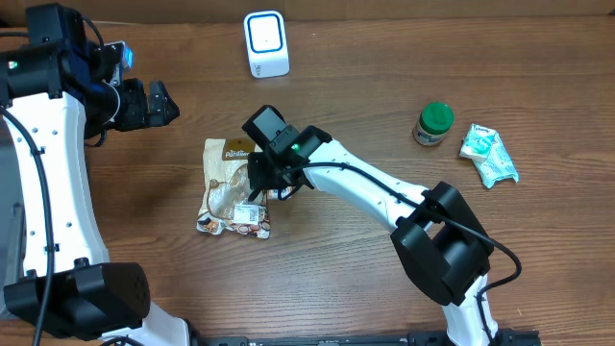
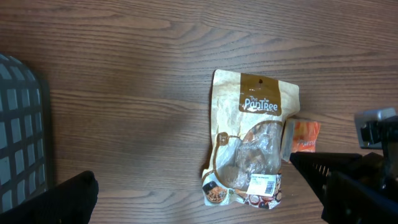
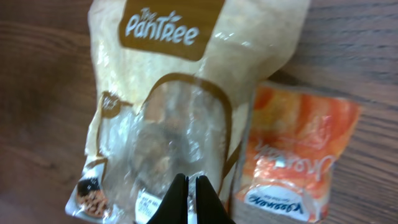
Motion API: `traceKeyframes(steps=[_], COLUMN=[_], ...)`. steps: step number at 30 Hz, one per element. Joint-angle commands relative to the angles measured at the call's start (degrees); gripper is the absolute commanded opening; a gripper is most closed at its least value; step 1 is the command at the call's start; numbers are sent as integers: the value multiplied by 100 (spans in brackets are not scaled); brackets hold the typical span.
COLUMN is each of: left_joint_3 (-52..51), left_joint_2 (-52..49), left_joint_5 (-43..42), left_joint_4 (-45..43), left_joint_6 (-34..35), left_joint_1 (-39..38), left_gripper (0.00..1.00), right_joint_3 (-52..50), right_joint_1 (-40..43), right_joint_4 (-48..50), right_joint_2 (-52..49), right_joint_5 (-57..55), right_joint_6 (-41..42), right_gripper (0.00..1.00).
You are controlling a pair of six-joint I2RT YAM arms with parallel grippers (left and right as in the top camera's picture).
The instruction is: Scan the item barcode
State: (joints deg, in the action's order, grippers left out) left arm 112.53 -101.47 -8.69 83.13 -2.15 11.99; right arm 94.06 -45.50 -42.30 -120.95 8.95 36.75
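Two hands are out: the right hand (image 3: 188, 179) is sitting pinched closed, tips just above the pouch (image 1: 229, 183) lying flat on the counter (image 1: 384, 77) against an orange packet (image 3: 298, 149). The left hand (image 1: 165, 103) is hanging wide open, empty.

Pouch near the middle of the surface, the other things around it

The snack pouch (image 1: 231, 187) lies flat on the surface (image 1: 384, 58), a little left of the middle, and a smaller packet (image 3: 298, 155) lies against its right edge, touching it. The right gripper (image 1: 272, 183) is over this edge. The left gripper (image 1: 163, 101) is behind the pouch and to its left, well apart. A scanner (image 1: 266, 43) stands at the far side, behind the pouch. Far to the right stands a jar (image 1: 433, 123), with a wrapped pack (image 1: 488, 154) just beside it on its right.
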Motion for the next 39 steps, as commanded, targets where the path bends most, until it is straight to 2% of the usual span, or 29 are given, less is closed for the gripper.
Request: traceKeyframes(steps=[1,11,17,22,25,28,32,35,39], left_joint_3=[81,81,81,81,81,81,81,81,81], left_joint_2=[55,55,55,55,55,55,55,55,55], left_joint_5=[17,17,17,17,17,17,17,17,17], left_joint_4=[-2,-2,-2,-4,-2,-2,-2,-2,-4], left_joint_6=[-162,-162,-162,-162,-162,-162,-162,-162,-162], left_joint_1=[-39,-39,-39,-39,-39,-39,-39,-39,-39], left_gripper=[99,100,100,100,100,99,100,100,100], right_joint_3=[-59,-96,-208,-208,-208,-208,-208,-208,-208], right_joint_1=[7,7,42,472,866,1250,1567,1589,1508], right_joint_4=[48,-13,-525,-1200,-1270,-1043,-269,337,651], right_joint_2=[-247,-339,-337,-337,-337,-337,-337,-337,-337], right_joint_5=[-236,-140,-514,-1056,-1106,-1075,-667,-35,334], right_joint_6=[144,138,74,70,-411,-590,-1189,-1565,-1784], right_gripper=[4,4,5,4,5,6,10,16,20])
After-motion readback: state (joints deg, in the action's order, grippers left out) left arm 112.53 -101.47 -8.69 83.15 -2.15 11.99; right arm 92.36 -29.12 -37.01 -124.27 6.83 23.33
